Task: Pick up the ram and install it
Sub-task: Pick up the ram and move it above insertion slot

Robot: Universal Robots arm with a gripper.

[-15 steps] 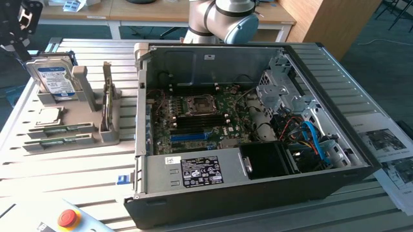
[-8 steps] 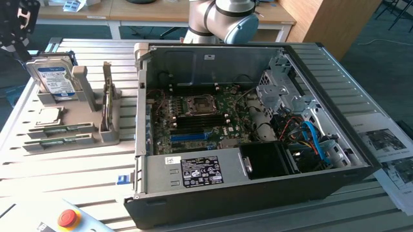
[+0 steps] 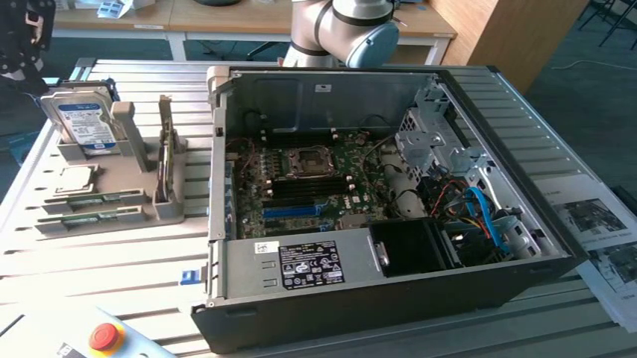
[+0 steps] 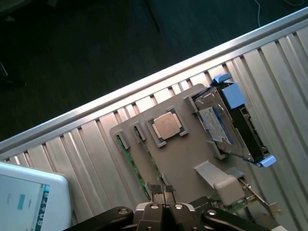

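An open computer case [image 3: 418,298] sits on the table [image 3: 110,261]; near its edge, a gray holder [image 3: 167,210] carries an upright hard drive [image 3: 85,123] and a silver processor [image 3: 74,179].

Exterior view: high, oblique over computer case [image 3: 298,97], parts tray [image 3: 164,212]. Wrist view: nearer, above same parts tray [image 4: 187,159].

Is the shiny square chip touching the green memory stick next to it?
Apart. In the wrist view, a strip of the grey holder lies between the chip and the nearest memory stick.
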